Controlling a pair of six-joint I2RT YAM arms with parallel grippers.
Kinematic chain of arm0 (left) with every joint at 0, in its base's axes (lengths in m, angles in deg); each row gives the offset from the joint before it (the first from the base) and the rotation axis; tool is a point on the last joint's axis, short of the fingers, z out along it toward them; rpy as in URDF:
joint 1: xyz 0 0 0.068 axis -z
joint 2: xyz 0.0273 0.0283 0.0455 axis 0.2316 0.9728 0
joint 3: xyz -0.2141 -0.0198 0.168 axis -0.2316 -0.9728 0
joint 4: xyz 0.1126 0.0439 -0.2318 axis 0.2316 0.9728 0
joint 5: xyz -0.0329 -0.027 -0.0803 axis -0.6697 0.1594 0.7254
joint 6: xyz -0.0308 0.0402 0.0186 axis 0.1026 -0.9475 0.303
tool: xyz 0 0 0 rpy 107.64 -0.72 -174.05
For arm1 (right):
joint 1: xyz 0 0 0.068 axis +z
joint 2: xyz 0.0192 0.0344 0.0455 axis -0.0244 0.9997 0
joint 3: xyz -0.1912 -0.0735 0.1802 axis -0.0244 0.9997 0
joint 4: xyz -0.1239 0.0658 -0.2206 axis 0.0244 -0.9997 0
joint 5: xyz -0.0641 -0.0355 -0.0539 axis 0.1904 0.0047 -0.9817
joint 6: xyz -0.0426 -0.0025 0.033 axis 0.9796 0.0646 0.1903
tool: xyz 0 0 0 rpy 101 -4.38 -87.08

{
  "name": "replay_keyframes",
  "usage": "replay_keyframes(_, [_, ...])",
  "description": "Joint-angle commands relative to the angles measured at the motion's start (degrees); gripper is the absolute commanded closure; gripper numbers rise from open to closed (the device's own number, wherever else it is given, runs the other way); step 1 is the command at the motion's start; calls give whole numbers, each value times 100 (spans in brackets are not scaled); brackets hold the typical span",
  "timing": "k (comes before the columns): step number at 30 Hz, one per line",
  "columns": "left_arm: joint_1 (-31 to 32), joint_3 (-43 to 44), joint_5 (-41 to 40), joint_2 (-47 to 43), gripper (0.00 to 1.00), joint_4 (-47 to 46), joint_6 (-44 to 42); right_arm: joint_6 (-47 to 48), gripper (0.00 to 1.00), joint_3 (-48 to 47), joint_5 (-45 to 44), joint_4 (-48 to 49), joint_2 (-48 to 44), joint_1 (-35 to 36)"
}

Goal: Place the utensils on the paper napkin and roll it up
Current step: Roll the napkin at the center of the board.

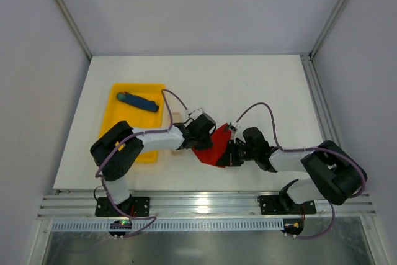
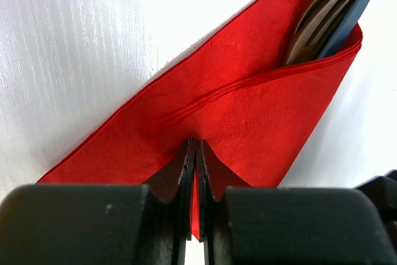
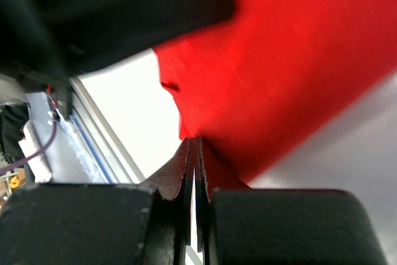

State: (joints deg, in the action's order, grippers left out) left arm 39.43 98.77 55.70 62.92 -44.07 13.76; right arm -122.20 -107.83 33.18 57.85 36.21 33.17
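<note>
Utensils (image 2: pixel 319 23) sit in paper napkin (image 2: pixel 248 122) nipped by left pincer (image 2: pixel 196 146), right pincer (image 3: pixel 196 142).

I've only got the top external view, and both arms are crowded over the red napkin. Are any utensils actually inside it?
Observer: Yes. The left wrist view shows a wooden fork tucked in the folded napkin, with its tines poking out.
Operator: Is the left gripper holding anything?
Observer: The left gripper is shut on a napkin edge. Red paper shows between its fingers.
Operator: And the right one?
Observer: The right gripper is shut too. Its tips are at a napkin corner and seem to be pinching it, though that view is blurred.
</note>
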Motion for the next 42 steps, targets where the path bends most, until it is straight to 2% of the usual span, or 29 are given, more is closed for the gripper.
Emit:
replay_keyframes(1, [18, -70, -219, 295, 92, 666, -166, -133, 94, 231, -9, 637, 107, 41])
replay_keyframes(7, [27, 132, -219, 233, 90, 825, -253, -44, 94, 240, -202, 443, 63, 41])
replay_keyframes(15, [27, 335, 18, -346, 69, 658, -587, -80, 94, 275, -237, 478, 80, 41])
replay_keyframes(26, [159, 230, 396, -557, 65, 26, -772, -71, 94, 240, -273, 426, 81, 41])
replay_keyframes(29, [167, 150, 511, -602, 64, -177, -763, -62, 94, 249, -281, 417, 80, 41])
replay_keyframes(35, [167, 89, 169, -312, 75, 174, -667, -106, 94, 205, -220, 373, 37, 41])
replay_keyframes(42, [167, -157, 63, -233, 80, 113, -623, -124, 94, 170, -158, 206, -244, 41])
